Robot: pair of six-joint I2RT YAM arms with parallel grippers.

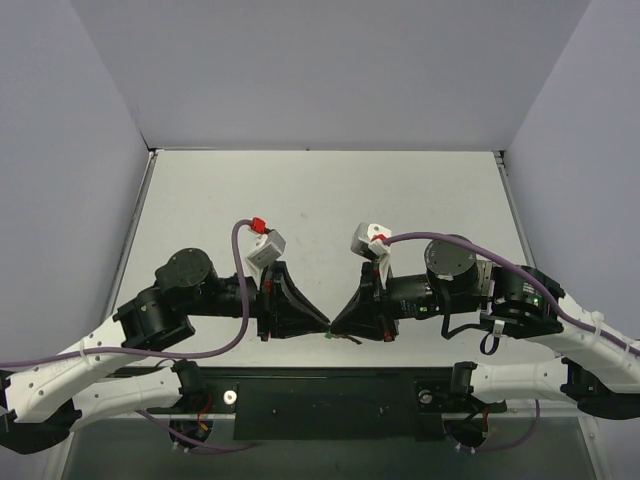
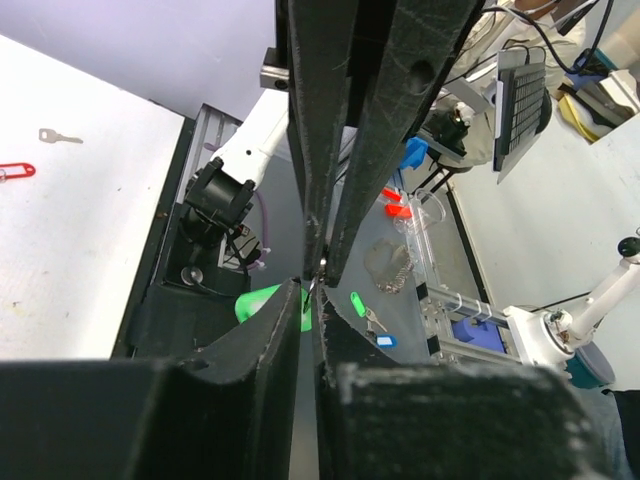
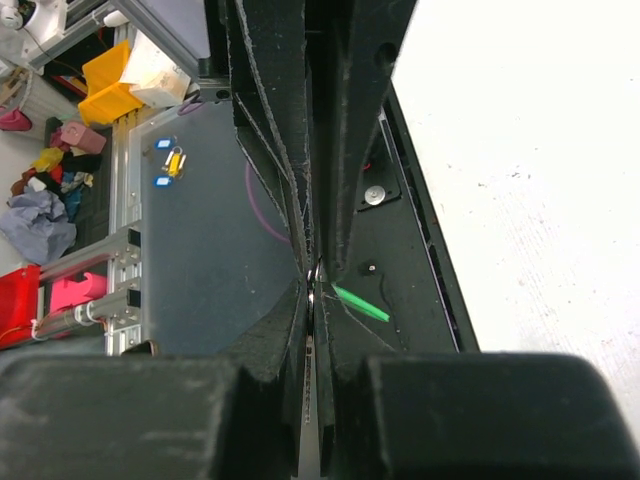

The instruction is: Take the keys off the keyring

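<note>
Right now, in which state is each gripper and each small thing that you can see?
left gripper: shut, tips against the right gripper's.
right gripper: shut, tips against the left gripper's.
green fob: held up where the tips meet; which gripper pinches it, I cannot tell.
silver key: lying flat on the table, loose.
red oval tag: lying flat on the table, untouched.

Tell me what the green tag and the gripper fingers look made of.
The green tag is likely plastic: bright, even colour and a smooth, slightly glossy face. The left gripper has fingers that are black and matte, with a grainy surface and rough edges. That suggests printed plastic or a foam-like pad; I can't tell which.
</note>
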